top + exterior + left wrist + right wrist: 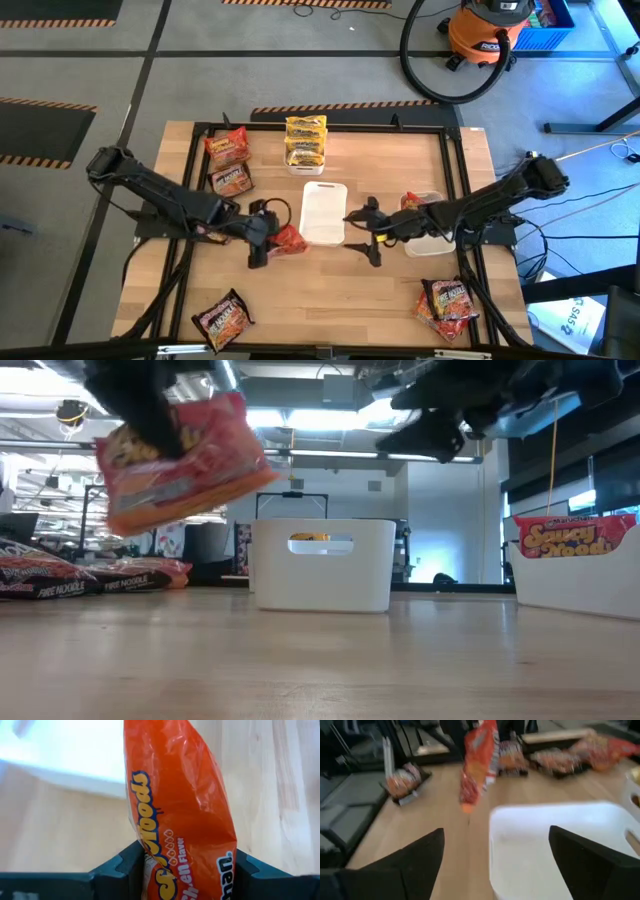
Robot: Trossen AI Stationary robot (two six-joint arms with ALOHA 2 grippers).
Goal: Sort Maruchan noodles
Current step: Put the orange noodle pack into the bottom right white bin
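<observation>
My left gripper (270, 238) is shut on a red-orange Maruchan noodle packet (290, 241), which is lifted clear of the table in the low view (180, 460), just left of the middle white tray (324, 195). In the right wrist view the packet (477, 765) hangs beyond that tray. My right gripper (362, 235) stands open and holds nothing, above the tray's right edge (555, 845). Other packets lie flat on the table: two red ones (230, 165) at the far left, and dark ones at the near left (222, 318) and near right (447, 300); yellow ones stand in a small white bin at the far middle. My left gripper pinches one end of the packet (150, 865) between its two fingers (122, 867), which lie on its two flat faces. The fingers slant down from the table's left. The packet is clear of the table, tilted, with its free end (165, 750) away from the gripper.
A second white tray (420, 245) stands at the right with a packet (575, 538) in it, under my right arm. A black frame (190, 200) runs round the table's edges. Bare wood lies along the near middle (330, 300).
</observation>
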